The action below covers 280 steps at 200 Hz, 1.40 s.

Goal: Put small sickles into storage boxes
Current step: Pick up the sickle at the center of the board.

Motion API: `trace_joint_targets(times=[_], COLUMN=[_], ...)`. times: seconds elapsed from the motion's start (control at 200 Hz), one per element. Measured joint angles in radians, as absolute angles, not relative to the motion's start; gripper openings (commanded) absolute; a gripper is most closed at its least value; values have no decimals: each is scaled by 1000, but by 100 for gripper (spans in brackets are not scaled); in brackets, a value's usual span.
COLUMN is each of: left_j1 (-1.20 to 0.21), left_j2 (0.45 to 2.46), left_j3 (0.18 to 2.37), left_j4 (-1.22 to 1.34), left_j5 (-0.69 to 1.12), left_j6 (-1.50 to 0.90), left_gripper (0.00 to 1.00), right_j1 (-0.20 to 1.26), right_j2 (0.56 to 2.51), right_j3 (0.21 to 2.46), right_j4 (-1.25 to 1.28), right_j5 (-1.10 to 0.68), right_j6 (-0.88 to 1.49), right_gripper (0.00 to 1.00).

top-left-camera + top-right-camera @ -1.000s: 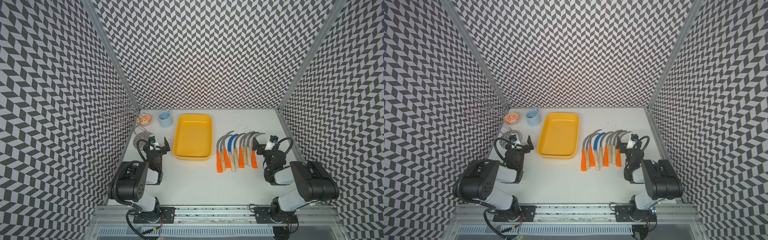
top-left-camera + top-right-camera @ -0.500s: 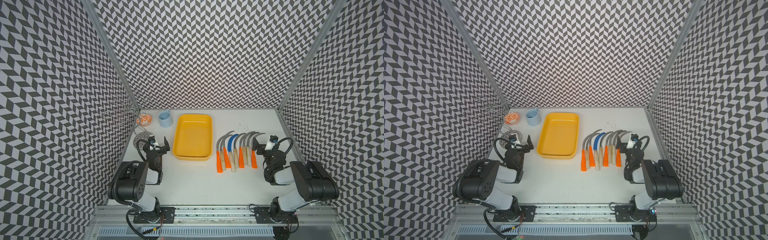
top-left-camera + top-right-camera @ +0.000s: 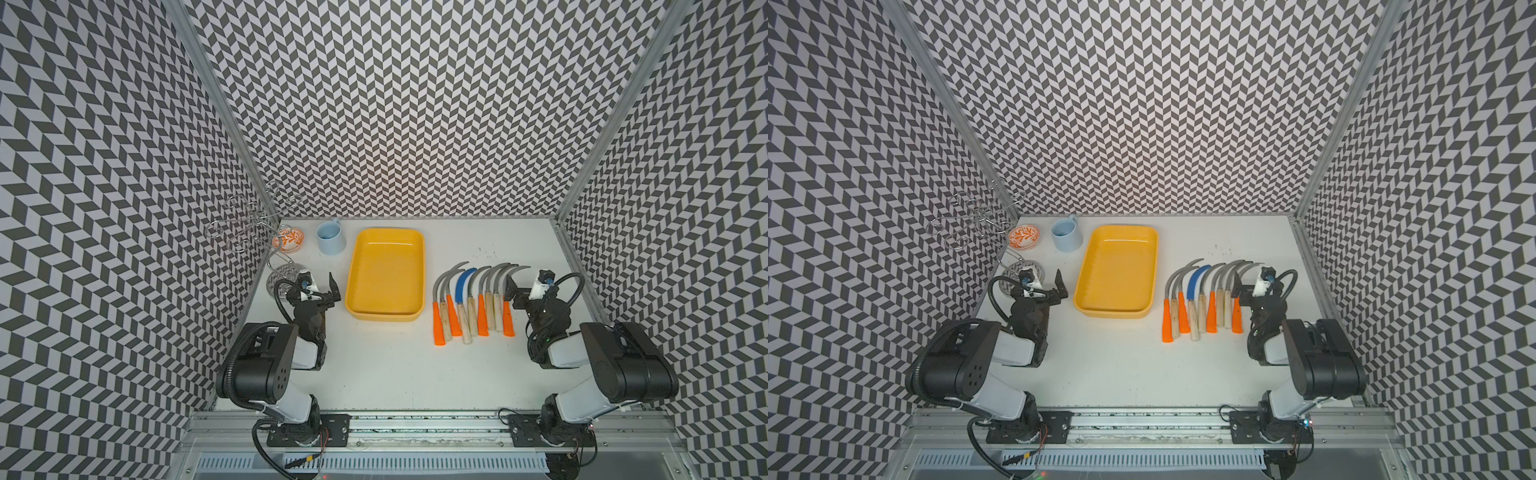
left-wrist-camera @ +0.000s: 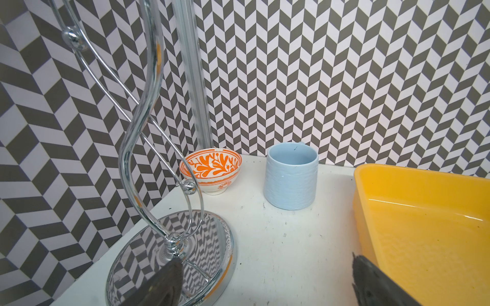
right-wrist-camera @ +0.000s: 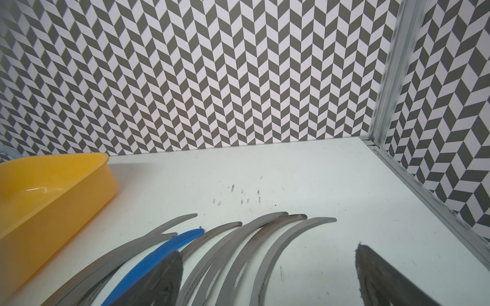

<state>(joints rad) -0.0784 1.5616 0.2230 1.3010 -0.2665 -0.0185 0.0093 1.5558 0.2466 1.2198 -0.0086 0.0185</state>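
Chevron-print walls on three sides, white desk, a few small dark scuffs past the blade tips. Compared against the last second: no visible change, arms parked at the near edge, nothing shifted. Reads as task not started.

- Yellow tray bare inside.
- Small sickles all on the desk, one row just right of the tray, about eight, handles toward the robot, blades curving away. Blue-bladed sickle roughly third from the tray side.
- Right end effector released, fingers wide apart, nothing between. Sits at the row's right end by the last orange-handled sickle. Hovering, not touching.
- Left end effector also released and empty, between the tray and the chrome wire stand.

Likely opener: right arm on the nearest handle, then a short carry left over the tray rim. Handles packed close, so some risk of dragging a neighbour.

Far-left corner: light-blue mug and orange-patterned bowl, well apart from the sickles.
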Motion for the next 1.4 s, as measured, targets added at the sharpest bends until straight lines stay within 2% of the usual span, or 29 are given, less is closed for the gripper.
trace_joint_targets(times=[0.526,0.776,0.991,1.217,1.402], left_j1=[-111,-148,-210,-299,-346], left_j2=[1539,1375,1329,1238,1176], left_j3=[208,451,735,832,867], left_j4=[1306,949,506,91,-196], left_j5=[-317,-328,-319,-271,-185], left_j6=[12,59,-7,-175,-329], left_gripper=[100,100,100,100,100], right_j1=[87,123,148,256,361], right_j2=[1377,1381,1444,1507,1519], right_j3=[584,777,973,1154,1192], right_j4=[624,295,-9,-321,-502], right_j5=[131,149,144,139,105], right_j6=[35,134,222,271,302], right_gripper=[99,99,99,99,99])
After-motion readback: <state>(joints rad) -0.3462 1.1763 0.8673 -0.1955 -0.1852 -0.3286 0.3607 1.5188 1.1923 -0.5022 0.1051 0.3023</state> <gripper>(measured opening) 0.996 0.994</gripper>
